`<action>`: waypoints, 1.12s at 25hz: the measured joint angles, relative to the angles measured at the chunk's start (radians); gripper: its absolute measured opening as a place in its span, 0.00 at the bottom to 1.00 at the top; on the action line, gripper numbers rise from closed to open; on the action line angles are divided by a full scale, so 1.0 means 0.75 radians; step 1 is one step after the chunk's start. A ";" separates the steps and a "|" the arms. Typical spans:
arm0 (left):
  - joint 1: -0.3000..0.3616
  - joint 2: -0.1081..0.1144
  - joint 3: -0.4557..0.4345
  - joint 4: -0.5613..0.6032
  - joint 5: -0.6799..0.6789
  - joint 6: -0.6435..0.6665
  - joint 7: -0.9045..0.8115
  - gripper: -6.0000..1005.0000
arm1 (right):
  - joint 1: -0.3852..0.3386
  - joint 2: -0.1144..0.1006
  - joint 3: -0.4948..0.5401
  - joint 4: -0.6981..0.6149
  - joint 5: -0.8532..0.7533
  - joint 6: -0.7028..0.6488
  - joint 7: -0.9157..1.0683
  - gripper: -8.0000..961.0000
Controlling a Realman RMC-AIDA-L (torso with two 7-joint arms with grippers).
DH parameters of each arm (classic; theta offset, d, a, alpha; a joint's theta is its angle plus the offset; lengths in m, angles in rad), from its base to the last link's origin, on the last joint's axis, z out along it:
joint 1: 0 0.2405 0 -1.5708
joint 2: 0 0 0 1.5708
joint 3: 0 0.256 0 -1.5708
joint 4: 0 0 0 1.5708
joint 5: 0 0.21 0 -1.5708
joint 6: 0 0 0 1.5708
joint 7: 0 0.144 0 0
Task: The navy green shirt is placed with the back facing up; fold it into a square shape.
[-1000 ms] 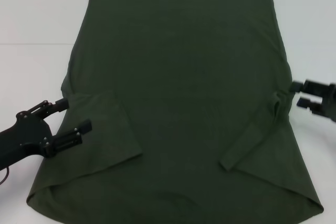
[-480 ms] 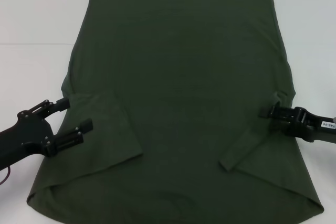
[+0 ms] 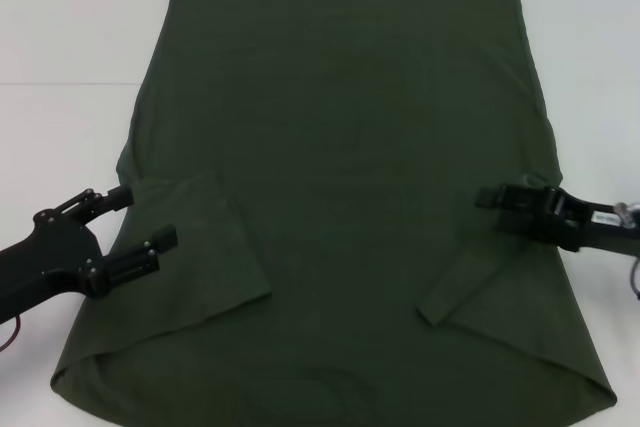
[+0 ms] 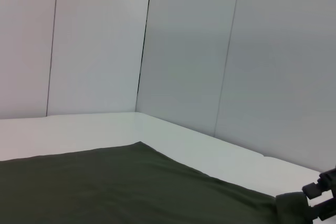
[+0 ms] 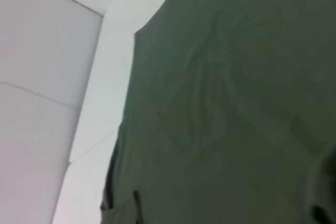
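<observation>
The navy green shirt (image 3: 350,147) lies flat, plain side up, on the white table (image 3: 70,37), with both sleeves folded inward. My left gripper (image 3: 140,218) is open at the shirt's left edge, straddling the folded left sleeve (image 3: 205,257). My right gripper (image 3: 487,197) reaches in over the shirt's right side above the folded right sleeve (image 3: 470,282). It is open over a small raised bunch of shirt fabric, which shows in the left wrist view (image 4: 291,207) beside that gripper (image 4: 319,188). The right wrist view shows the shirt's cloth (image 5: 236,103), the table and the white walls.
White walls (image 4: 184,51) stand behind the table. Bare table (image 3: 600,67) borders the shirt on the left, right and far sides. The shirt's shoulder end (image 3: 330,387) reaches the front of the head view.
My right gripper has turned and moved inward from the shirt's right edge over the cloth, staying open. The left gripper and the rest of the shirt have not moved.
</observation>
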State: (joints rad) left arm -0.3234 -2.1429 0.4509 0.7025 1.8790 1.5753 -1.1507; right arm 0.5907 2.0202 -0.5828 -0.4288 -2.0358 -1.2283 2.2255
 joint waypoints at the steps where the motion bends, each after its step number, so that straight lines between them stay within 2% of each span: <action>1: -0.001 0.000 0.000 0.000 0.000 0.000 0.000 0.85 | 0.011 0.001 0.000 0.005 0.000 0.000 0.000 0.75; 8: -0.002 0.000 0.000 0.000 0.000 0.000 0.000 0.85 | 0.088 0.014 0.008 0.026 0.008 0.006 -0.006 0.76; 12: -0.002 0.000 0.000 0.000 0.000 0.000 0.000 0.85 | 0.098 0.008 0.007 0.014 0.009 -0.021 0.000 0.76; 15: -0.003 0.000 0.000 -0.001 0.000 0.000 0.000 0.85 | 0.059 -0.025 0.027 0.010 0.009 -0.089 0.016 0.77; 21: -0.003 -0.002 0.000 -0.002 -0.008 0.000 0.000 0.85 | -0.054 -0.125 0.058 0.008 0.011 -0.214 0.062 0.78; 24: -0.003 -0.002 0.000 -0.005 -0.015 0.000 0.000 0.85 | -0.094 -0.148 0.087 0.007 0.011 -0.230 0.060 0.78; 28: -0.004 -0.004 0.000 -0.006 -0.016 0.000 0.000 0.85 | -0.109 -0.151 0.101 0.005 0.008 -0.207 0.047 0.79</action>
State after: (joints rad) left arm -0.3262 -2.1460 0.4510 0.6980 1.8670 1.5754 -1.1504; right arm 0.5089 1.9068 -0.5073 -0.4247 -2.0297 -1.3832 2.2604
